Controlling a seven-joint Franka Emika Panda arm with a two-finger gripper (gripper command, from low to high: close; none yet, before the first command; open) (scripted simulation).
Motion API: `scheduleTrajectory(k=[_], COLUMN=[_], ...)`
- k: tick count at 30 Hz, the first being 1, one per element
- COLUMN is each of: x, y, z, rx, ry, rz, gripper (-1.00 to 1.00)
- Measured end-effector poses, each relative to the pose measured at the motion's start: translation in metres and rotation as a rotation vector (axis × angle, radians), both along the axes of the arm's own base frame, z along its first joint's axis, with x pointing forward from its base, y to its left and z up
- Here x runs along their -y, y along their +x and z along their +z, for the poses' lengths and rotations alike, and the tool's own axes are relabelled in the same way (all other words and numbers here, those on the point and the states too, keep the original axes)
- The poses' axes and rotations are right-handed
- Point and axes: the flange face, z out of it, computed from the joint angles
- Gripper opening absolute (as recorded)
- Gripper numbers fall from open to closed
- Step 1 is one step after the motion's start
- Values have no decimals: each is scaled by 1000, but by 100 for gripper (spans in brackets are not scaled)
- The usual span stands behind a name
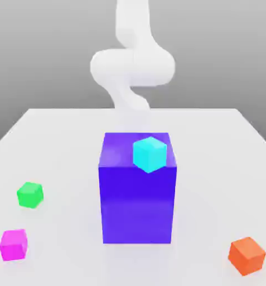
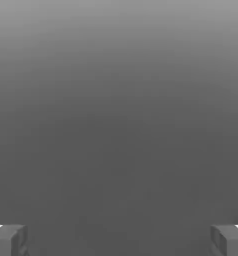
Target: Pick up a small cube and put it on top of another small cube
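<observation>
exterior view: raised, looking down across the worktop [image 1: 62,139] toward the arm [image 1: 132,67] at its far edge, at middling range.
hand view: on the end effector [image 2: 119,240], facing plain grey past two widely parted fingertips [image 2: 8,240].
shared: no part recognisable.

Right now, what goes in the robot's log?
pincer open, empty | pink cube on table, untouched | green cube bare | stacking not begun

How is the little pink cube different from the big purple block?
The pink cube is bright magenta, while the purple block is deep violet-blue. The pink cube is far smaller than the purple block. The pink cube has nothing on it, whereas the purple block carries a cyan cube on top. Both are plain boxy shapes resting on the white table.
</observation>
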Motion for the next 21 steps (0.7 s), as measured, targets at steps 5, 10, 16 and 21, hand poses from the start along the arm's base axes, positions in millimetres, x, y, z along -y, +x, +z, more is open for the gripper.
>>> scheduleTrajectory(k=[5,10,16,21], x=[48,103,170,225], y=[55,85,91,67], z=[-80,-167,-278,-372], rx=[-129,-244,-372,-471], ry=[78,161,272,380], rz=[-227,-450,-718,-959], gripper=[0,0,0,0])
